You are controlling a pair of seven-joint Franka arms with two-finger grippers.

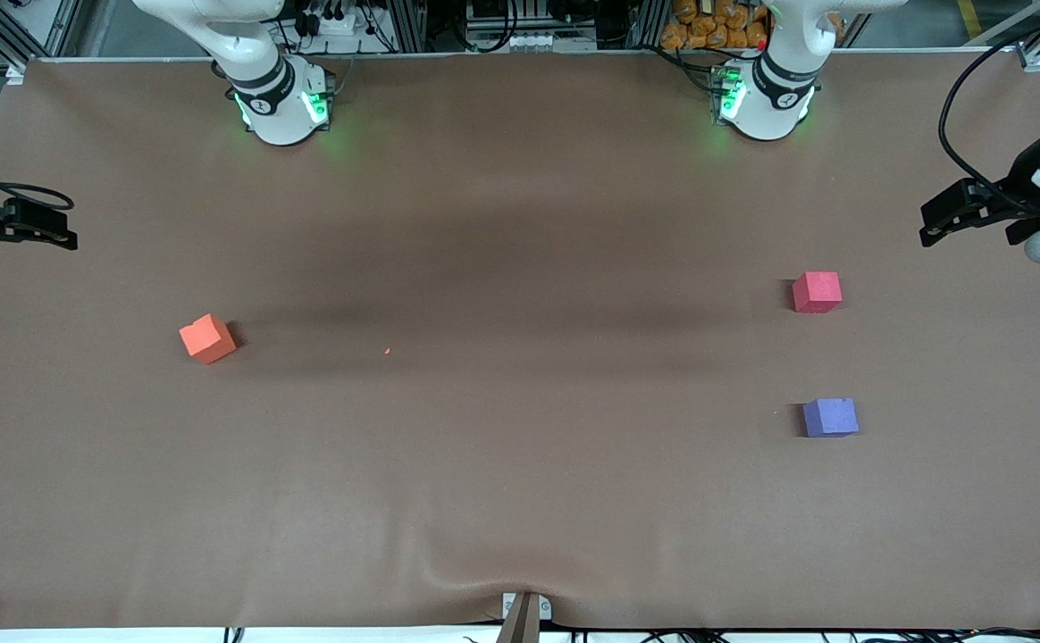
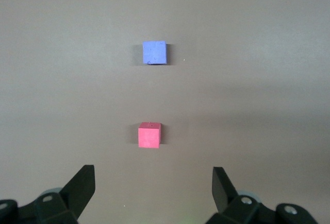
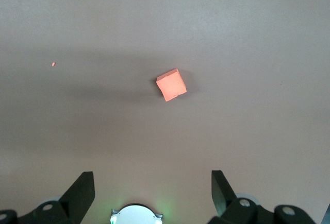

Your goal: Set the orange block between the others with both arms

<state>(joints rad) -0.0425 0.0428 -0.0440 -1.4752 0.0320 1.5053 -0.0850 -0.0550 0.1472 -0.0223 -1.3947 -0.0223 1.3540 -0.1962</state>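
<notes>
The orange block (image 1: 208, 338) (image 3: 171, 84) lies alone on the brown table toward the right arm's end. At the left arm's end sit the others: a pinkish-red cube (image 1: 817, 292) (image 2: 149, 134) and, nearer the front camera, a purple-blue cube (image 1: 830, 416) (image 2: 154, 52), with a gap of bare table between them. My left gripper (image 1: 935, 223) (image 2: 153, 185) hangs open and empty high over the table at the left arm's end. High over the table at the right arm's end my right gripper (image 1: 60, 226) (image 3: 153, 185) is likewise open and empty.
A tiny orange crumb (image 1: 387, 351) lies on the table (image 1: 520, 464) between the orange block and the middle. The arms' green-lit bases (image 1: 283, 107) (image 1: 761, 103) stand at the table's edge farthest from the front camera. A mount (image 1: 524, 612) pokes up at the near edge.
</notes>
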